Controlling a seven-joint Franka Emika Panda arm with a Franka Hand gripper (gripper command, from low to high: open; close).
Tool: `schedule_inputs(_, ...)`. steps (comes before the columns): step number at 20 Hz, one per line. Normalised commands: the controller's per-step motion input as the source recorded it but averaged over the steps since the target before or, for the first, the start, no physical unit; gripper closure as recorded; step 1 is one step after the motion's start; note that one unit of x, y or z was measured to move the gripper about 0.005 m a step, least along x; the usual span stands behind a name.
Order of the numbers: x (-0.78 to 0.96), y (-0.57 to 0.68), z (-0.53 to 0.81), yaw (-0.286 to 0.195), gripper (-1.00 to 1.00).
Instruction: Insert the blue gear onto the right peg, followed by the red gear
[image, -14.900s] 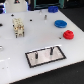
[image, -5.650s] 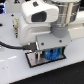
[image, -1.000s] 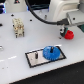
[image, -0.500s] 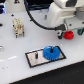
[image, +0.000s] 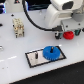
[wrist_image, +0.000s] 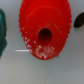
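Observation:
The blue gear lies flat on the right part of the black-framed grey plate. It covers the spot of the right peg, whose tip shows in the gear's centre hole. The other thin peg stands bare beside it. The red gear rests on the white table behind the plate, at the exterior view's right. My gripper hangs right over it, its fingers dark and blurred. In the wrist view the red gear fills the middle, its centre hole facing the camera, and a finger shows at the left edge.
A beige block fixture stands at the back on the exterior view's left. The white arm and its black cable reach over the back of the table. The wrist view shows a dark teal gripper finger and a dark stud flanking the red gear.
The arm has come down and closer over the red gear. The blue gear stays on the plate where it was one second ago.

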Motion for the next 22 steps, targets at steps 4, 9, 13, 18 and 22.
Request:
schedule_inputs(4,-0.12,0.06,-0.05,0.0,1.0)
schedule_inputs(9,-0.1,0.02,0.03,0.0,1.0)
schedule_inputs(13,-0.02,0.01,0.15,0.0,1.0)
schedule_inputs(18,0.12,-0.09,0.55,0.0,1.0)
schedule_inputs(22,0.32,-0.15,0.63,0.0,1.0)
